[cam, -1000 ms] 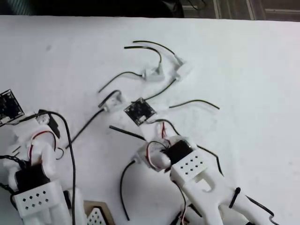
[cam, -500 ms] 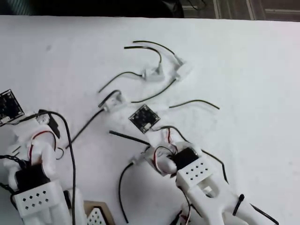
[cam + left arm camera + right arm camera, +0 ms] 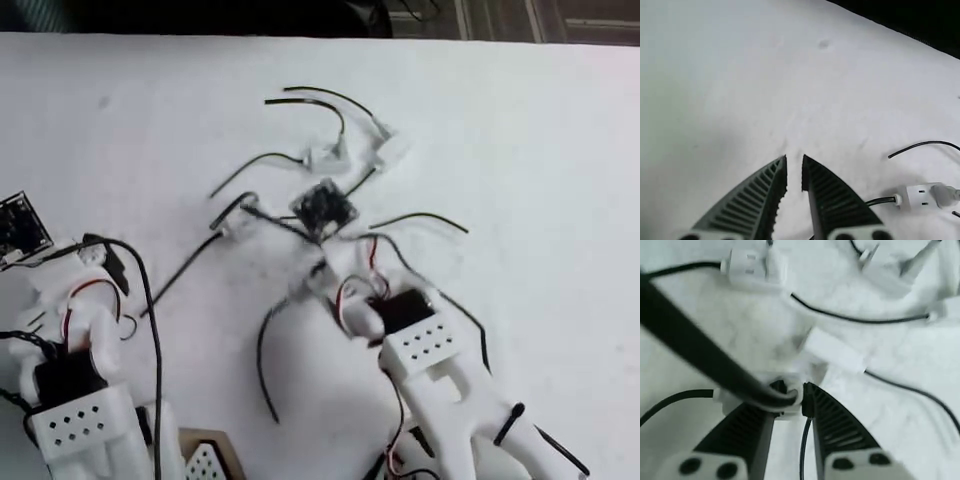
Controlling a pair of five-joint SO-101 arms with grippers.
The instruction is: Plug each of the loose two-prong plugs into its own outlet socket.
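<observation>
Plugs and sockets, all white with thin black cords, lie spread over the white table (image 3: 540, 130), mostly in its middle and far part.

On the near left stands the left arm (image 3: 70, 410). The left gripper (image 3: 794, 167) hangs over bare table. Its two fingers are nearly together, with only a thin slit between them, and nothing is in it. Near it on the table lies a socket piece (image 3: 917, 196) with two slots in its face and a cord at its end.

On the near right, the right arm (image 3: 445, 385) stretches toward the middle of the table. The right gripper (image 3: 792, 390) is closed on a small white plug (image 3: 775, 402). I cannot make out the prongs of this plug. A curved cord (image 3: 262, 370) runs from this place back toward the near edge. Just beyond the fingertips lies a white block (image 3: 832, 350); I cannot tell if it touches the held plug.

A little farther a small black board (image 3: 325, 207) is seen, and to its right lies a loose cord (image 3: 415, 218). To the left of the board lies a white connector (image 3: 238, 222) with its cords. Farthest away, two white pieces rest near each other, the left piece (image 3: 328, 155) and the right piece (image 3: 385, 145), each with a cord that curves away.
</observation>
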